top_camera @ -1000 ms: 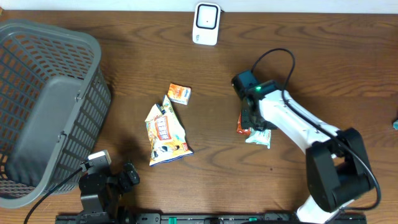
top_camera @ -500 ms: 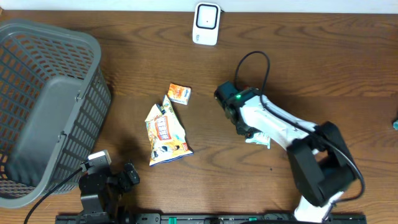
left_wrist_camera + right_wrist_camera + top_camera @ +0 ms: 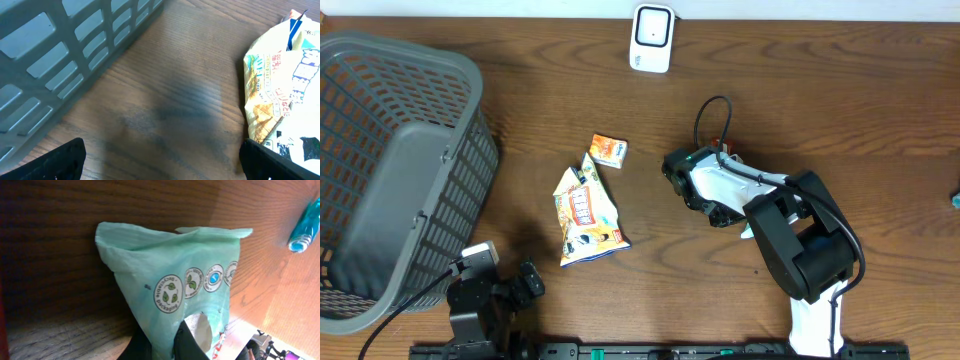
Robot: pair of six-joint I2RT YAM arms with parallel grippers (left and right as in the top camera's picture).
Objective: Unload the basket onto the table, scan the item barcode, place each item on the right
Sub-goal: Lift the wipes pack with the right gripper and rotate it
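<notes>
Right fingers [image 3: 186,347]: we've got them clamped shut on the green packet [image 3: 170,265]. Left fingers [image 3: 62,161] spread wide, snack bag [image 3: 280,85] just beside one.

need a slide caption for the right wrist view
Right hand shut on a pale green packet, wooden table behind it

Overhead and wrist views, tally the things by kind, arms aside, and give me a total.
Basket: 1, grey basket
Scanner: 1, white scanner
Snack packs: 3, yellow bag, green pouch and red packet
Small box: 1, orange box
Unidentified: 1, blue object
Total: 7
</notes>
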